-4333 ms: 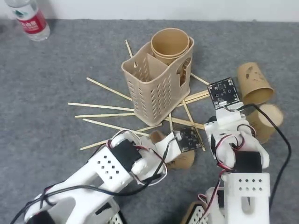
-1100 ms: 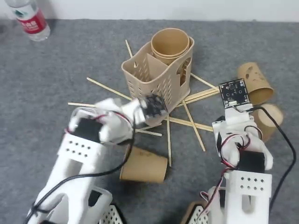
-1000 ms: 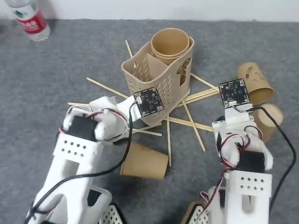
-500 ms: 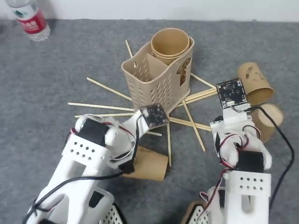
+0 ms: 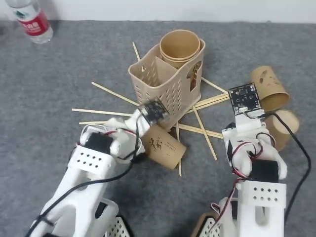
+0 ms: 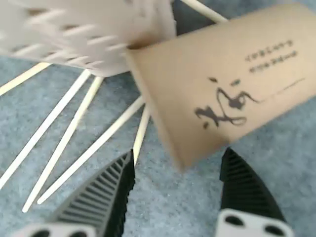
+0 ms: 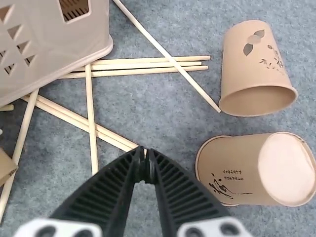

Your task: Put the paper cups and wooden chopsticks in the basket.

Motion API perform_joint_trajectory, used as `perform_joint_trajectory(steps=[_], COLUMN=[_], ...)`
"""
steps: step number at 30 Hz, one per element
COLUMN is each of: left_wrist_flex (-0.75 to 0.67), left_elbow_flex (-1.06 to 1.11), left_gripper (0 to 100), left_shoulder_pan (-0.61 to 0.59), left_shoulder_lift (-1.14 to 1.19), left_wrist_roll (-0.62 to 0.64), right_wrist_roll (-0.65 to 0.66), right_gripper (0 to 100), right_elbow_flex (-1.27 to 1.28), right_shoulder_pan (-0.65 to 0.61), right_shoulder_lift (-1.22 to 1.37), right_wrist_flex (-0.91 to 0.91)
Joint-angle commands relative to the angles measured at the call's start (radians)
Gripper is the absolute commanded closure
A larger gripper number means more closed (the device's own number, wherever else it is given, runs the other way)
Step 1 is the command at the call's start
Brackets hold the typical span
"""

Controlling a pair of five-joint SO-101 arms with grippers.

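The task looks partly done: a stack of paper cups [image 5: 180, 45] stands nested in the rear compartment of the basket [image 5: 163, 96], while the front compartment looks empty. Three cups remain outside. One loose cup [image 5: 165, 147] lies on its side just in front of the basket; the left jaws are spread wide just short of its nearer end, not gripping it. Two more tipped cups [image 5: 269, 88] lie near each other, well to the side of the basket. The right jaws are pressed together on nothing, low over the wooden chopsticks [image 5: 106, 113]. These lie fanned out around the basket's foot, some passing under it, so I judge all of them left to collect. The worktop [image 5: 59, 74] is covered in grey felt-like cloth; a plastic bottle [image 5: 30, 19] stands at its far corner against a pale wall [image 5: 197, 9].
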Motion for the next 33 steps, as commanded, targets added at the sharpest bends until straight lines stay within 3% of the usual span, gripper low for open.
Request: perform_joint_trajectory(steps=[1, 8, 16, 18, 21, 23, 28, 33], left_wrist_flex=[0.020, -0.075, 0.034, 0.034, 0.029, 0.029, 0.035, 0.094], left_elbow_flex=[-0.047, -0.047, -0.047, -0.047, -0.047, -0.047, -0.047, -0.119], left_gripper=[73, 73, 74, 81, 99, 98, 99, 99], left_shoulder_pan=[0.009, 0.110, 0.296, 0.344, 0.410, 0.436, 0.437, 0.350], left_shoulder_lift=[-0.008, -0.008, -0.009, -0.009, -0.008, -0.008, -0.011, -0.017], left_wrist_roll=[0.028, 0.112, 0.123, 0.121, 0.120, 0.120, 0.123, 0.121], right_wrist_roll=[-0.005, -0.003, -0.003, -0.003, -0.003, -0.003, -0.003, -0.002], right_gripper=[99.0, 99.0, 99.0, 99.0, 99.0, 99.0, 99.0, 99.0], right_elbow_flex=[-0.008, -0.008, -0.008, -0.008, -0.008, -0.008, -0.008, -0.008], right_shoulder_pan=[-0.008, -0.008, -0.008, -0.008, -0.008, -0.008, -0.008, -0.005], right_shoulder_lift=[0.001, 0.004, 0.004, 0.004, 0.004, 0.004, 0.004, 0.004], right_wrist_flex=[-0.002, 0.001, -0.005, -0.005, -0.005, -0.005, -0.004, -0.004])
